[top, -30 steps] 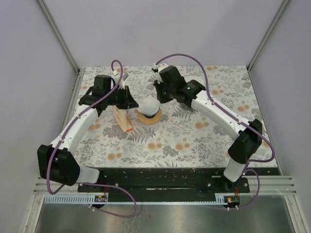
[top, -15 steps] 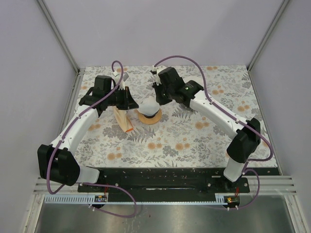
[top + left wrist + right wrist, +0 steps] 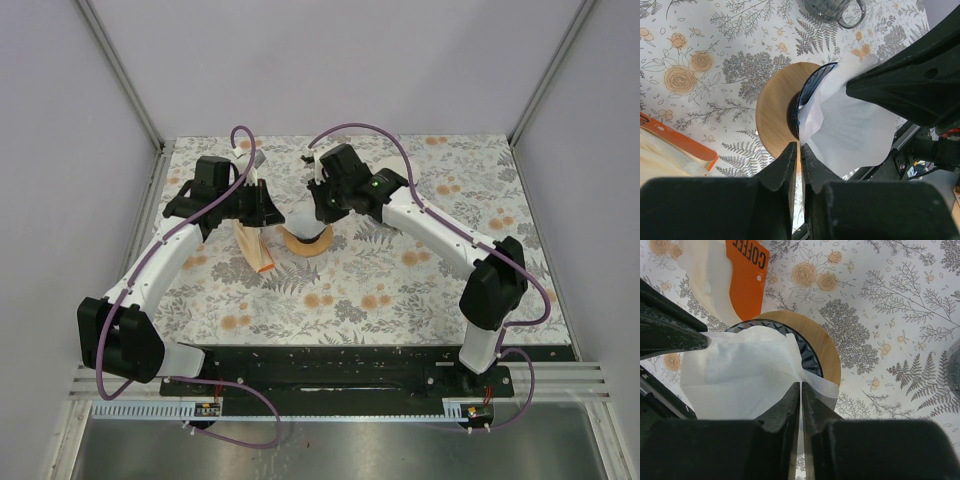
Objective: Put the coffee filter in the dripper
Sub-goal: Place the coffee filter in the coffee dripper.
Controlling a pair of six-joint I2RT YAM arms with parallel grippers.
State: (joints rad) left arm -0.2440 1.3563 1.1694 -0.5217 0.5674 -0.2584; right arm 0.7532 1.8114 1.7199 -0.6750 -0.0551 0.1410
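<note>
Two white and black arms are rising from the near edge of a table (image 3: 400, 290) covered in a floral cloth, and both are reaching toward its middle. Just past the left arm's elbow, an orange and cream filter packet (image 3: 255, 248) is standing on the cloth, just beside the dripper.

The left tool (image 3: 800, 150) is coming in from the left with its fingers pressed together, pinching one edge of the white coffee filter (image 3: 850, 130). The right tool (image 3: 801, 387) is coming in from the right, its fingers likewise pressed together and pinching the opposite edge, where a thin flap of paper is sticking out over the rim.

Between the two tools, the coffee filter is hanging spread open over the dripper (image 3: 810, 352), a dark ribbed cone sitting in a round wooden ring on the table. The paper is covering much of the dripper's mouth and lying against its rim; whether its tip is sitting down inside cannot be told.

Farther back, a grey mug (image 3: 832, 7) is standing on the cloth, apart from the dripper.
</note>
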